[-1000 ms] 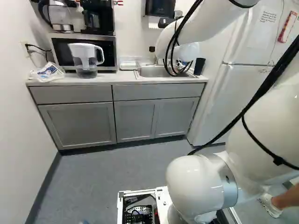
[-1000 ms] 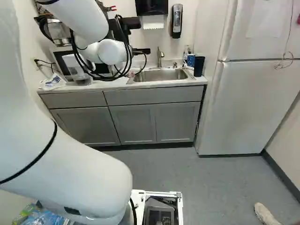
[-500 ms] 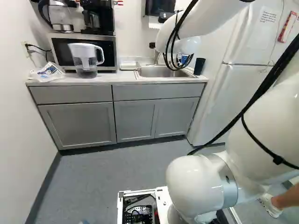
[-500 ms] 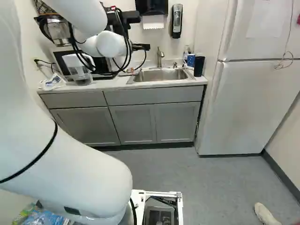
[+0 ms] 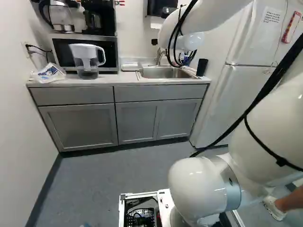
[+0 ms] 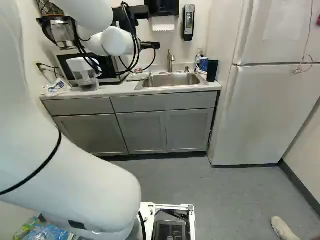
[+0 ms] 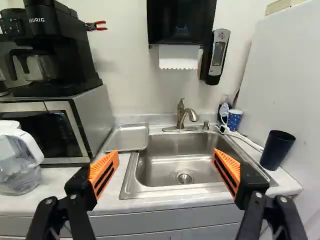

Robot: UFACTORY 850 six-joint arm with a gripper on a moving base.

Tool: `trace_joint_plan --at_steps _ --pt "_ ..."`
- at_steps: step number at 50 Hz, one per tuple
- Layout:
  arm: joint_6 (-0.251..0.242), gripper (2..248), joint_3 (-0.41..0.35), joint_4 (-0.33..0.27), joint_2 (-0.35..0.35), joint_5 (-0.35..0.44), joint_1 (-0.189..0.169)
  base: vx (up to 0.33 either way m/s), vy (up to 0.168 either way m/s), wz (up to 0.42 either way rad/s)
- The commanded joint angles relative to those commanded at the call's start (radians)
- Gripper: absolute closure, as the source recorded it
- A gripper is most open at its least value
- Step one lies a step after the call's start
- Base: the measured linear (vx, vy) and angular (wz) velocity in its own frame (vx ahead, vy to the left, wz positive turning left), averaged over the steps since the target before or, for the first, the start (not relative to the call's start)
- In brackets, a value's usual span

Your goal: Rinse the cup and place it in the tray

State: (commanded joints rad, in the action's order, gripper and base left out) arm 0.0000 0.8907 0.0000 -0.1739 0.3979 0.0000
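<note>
- Two fingers of my claw [image 6: 151,45] stand wide apart, their orange pads [image 7: 229,169] facing each other above the near side of the sink [image 7: 174,187].
- Two cups stand upright on the worktop [image 7: 205,201], on the fridge [image 6: 270,110] side of the sink; I can't tell which one the task means.
- The dark cup [image 7: 276,151] is ahead of my claw, out past the fridge-side finger and apart from it.
- The blue patterned cup [image 7: 235,121] sits farther ahead, near the wall and close to a white cord [image 7: 245,137].
- Over on the opposite side of the sink, the metal tray [image 7: 129,137] lies just beside the rim, near the microwave [image 7: 52,131].
- The faucet [image 7: 183,115] rises behind the basin, ahead of me, between tray and cups.
</note>
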Motion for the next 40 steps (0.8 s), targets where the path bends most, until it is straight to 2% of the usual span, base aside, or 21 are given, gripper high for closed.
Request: trace_joint_plan --at_steps 40 --pt "0.000 3 0.000 0.000 0.000 0.000 0.000 0.000 0.000 0.000"
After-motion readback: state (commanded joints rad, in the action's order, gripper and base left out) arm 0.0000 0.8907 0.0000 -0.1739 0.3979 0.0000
